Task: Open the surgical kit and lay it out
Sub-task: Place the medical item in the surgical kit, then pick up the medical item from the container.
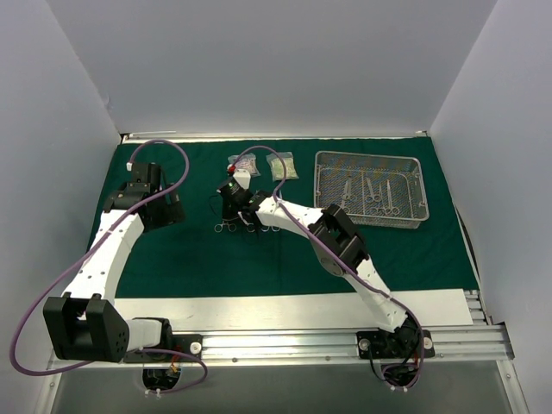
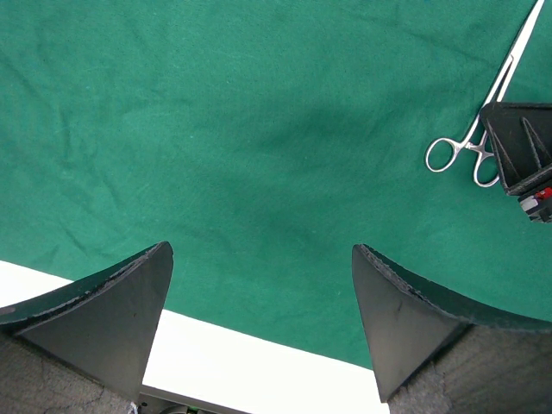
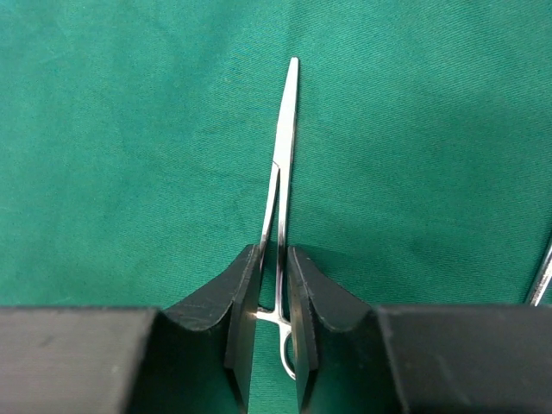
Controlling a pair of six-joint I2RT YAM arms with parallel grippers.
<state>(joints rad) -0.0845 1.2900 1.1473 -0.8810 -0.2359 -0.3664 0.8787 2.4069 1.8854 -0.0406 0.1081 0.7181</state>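
Steel instrument [image 3: 285,155] gripped, right fingers [image 3: 226,319]; left fingers [image 2: 121,310] wide, empty; neighbour instrument [image 3: 540,280] apparently alongside.

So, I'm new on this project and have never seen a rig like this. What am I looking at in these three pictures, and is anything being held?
Two white robot arms are bolted at the near edge of a table. The wide picture comes from a fixed camera above and behind them. The other two come from cameras on the wrists, so the dark wedges are each gripper's own fingers. A dark green cloth covers most of the table. On it sit a wire-mesh tray with some steel instruments inside, two small clear packets, and a few more instruments laid out near the middle. The right gripper is closed on one slim steel instrument, low over the cloth. The left gripper is open, holding nothing.
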